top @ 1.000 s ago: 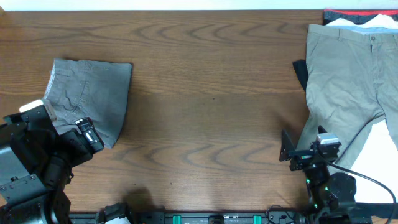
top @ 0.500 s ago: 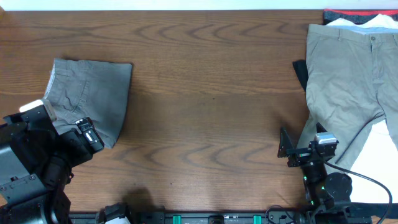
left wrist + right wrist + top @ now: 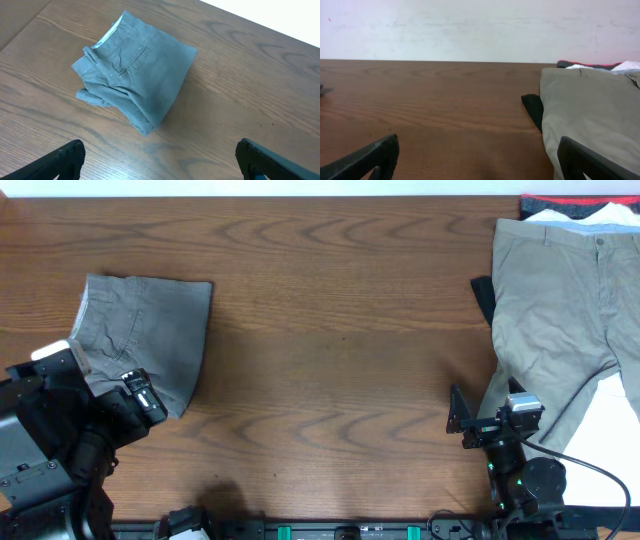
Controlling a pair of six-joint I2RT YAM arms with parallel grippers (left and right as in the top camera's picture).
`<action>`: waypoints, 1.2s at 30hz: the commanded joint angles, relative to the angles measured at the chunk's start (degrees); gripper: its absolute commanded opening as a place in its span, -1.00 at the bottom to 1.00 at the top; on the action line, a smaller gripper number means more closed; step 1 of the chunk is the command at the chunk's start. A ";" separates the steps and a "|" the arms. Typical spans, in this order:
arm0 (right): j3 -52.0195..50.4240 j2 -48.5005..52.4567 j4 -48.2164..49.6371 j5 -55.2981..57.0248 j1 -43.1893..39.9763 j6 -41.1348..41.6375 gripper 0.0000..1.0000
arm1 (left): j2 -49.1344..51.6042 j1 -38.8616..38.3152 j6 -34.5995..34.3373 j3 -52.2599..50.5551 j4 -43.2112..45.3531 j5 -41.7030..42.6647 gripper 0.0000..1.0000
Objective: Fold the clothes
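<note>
- Since both tools stand wide apart and grip nothing, you start free: the left tool (image 3: 162,162) hangs just off the 6 o'clock edge of the shorts (image 3: 145,330), and the right tool (image 3: 480,165) is at 7 o'clock of the trousers (image 3: 560,310).
- The grey shorts lie at the table's (image 3: 340,330) 9 o'clock, bunched and wrinkled. The khaki trousers lie flat at 3 o'clock, with a white garment (image 3: 610,440) showing beside them.
- Expect light, limp cotton that sags when lifted and drags on the wood. It is not fragile.
- Pinch where the layers are thick. For the shorts, I judge the waistband corners the best holds, one tool each.
</note>
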 commanded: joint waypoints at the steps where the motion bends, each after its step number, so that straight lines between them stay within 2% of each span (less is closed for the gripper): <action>1: -0.70 -0.37 0.13 -0.24 -0.44 0.72 0.99 | 0.07 -0.13 -0.28 0.07 0.02 -0.31 0.96; 6: -0.70 -0.37 0.13 -0.26 -0.44 0.72 0.99 | -0.13 -1.57 -0.20 0.04 -0.09 -1.07 0.96; 10: -0.70 -0.37 0.13 -0.26 -0.44 0.72 0.99 | -0.57 -7.76 0.17 -0.07 0.26 -9.22 0.96; 13: -0.70 -0.37 0.13 -0.26 -0.44 0.72 0.99 | -0.87 -14.34 0.17 -1.44 6.32 -12.22 0.96; 15: -0.70 -0.37 0.13 -0.24 -0.44 0.72 0.98 | -1.64 -18.99 0.22 -4.24 14.10 -14.38 0.96; 18: -0.70 -0.37 0.13 -0.24 -0.44 0.72 0.98 | -3.48 -23.80 2.43 -9.79 24.22 -14.34 0.96; 25: -0.70 -0.37 0.13 -0.24 -0.44 0.72 0.98 | -10.86 -26.01 2.97 -26.27 36.11 -7.19 0.96; 31: -0.70 -0.37 0.13 -0.26 -0.44 0.72 0.98 | -23.08 -26.29 2.99 -44.24 47.80 -5.11 0.96; 36: -0.70 -0.37 0.13 -0.24 -0.44 0.72 0.99 | -34.73 -27.41 2.97 -56.08 51.80 -5.07 0.96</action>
